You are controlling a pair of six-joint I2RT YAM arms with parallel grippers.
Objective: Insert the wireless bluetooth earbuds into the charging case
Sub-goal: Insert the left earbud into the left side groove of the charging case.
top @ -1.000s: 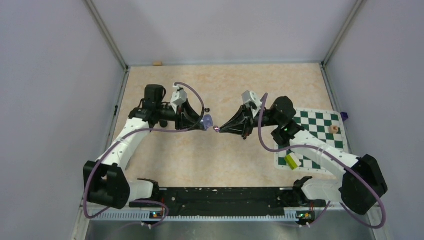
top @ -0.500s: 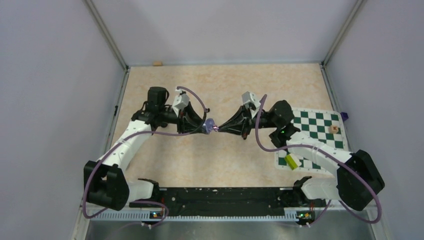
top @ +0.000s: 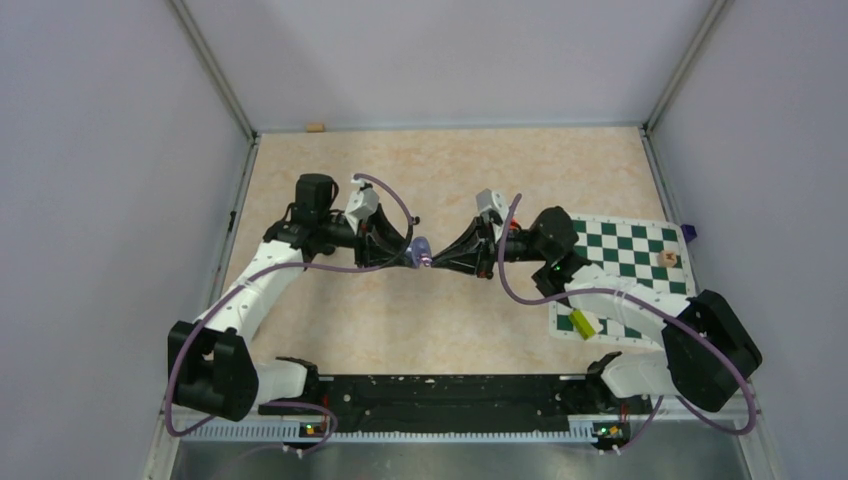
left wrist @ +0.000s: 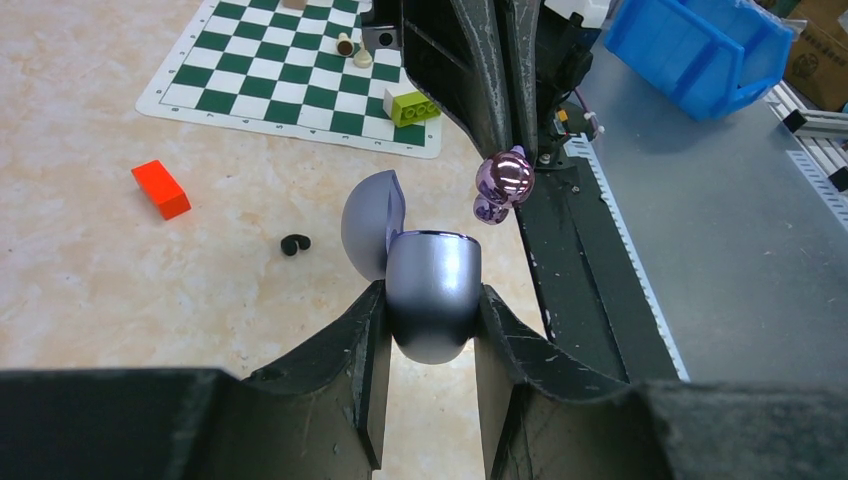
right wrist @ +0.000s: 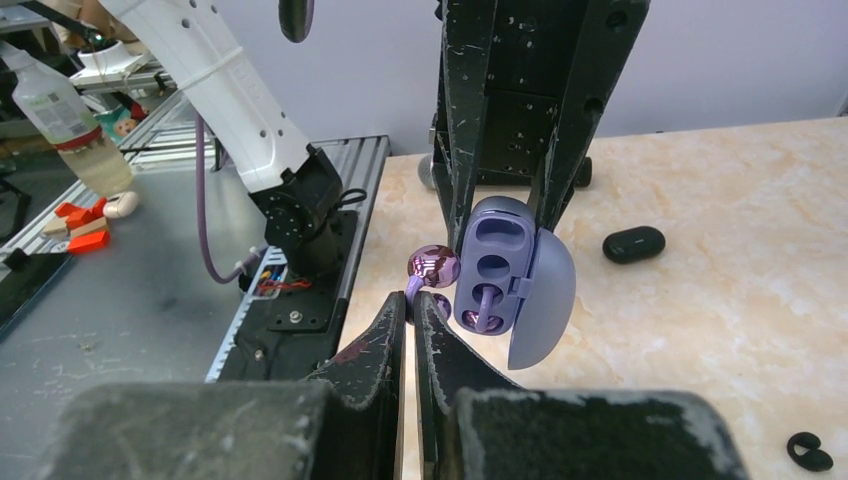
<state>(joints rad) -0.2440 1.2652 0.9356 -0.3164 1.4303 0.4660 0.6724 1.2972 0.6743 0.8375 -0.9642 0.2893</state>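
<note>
My left gripper [left wrist: 432, 300] is shut on the lilac charging case [left wrist: 432, 290] and holds it above the table with its lid [left wrist: 368, 220] open. In the right wrist view the case [right wrist: 500, 260] shows one lilac earbud [right wrist: 485, 305] seated in its lower slot, and the upper slot is empty. My right gripper [right wrist: 411, 298] is shut on a second lilac earbud [right wrist: 432, 268], held just beside the case's open face and almost touching it. In the top view the two grippers [top: 408, 250] [top: 432, 258] meet tip to tip at mid-table. A black earbud [left wrist: 293, 243] lies on the table.
A small red block [left wrist: 160, 188] lies near the black earbud. A green-and-white chessboard mat [top: 640, 262] at the right carries a lime brick [top: 582, 322] and small pieces. A black oval object [right wrist: 633, 243] and another black earbud [right wrist: 808, 450] lie on the table.
The left gripper with the case moved right and tilted first. The right gripper then moved left with the lilac earbud, closing the gap to the case's open face.
</note>
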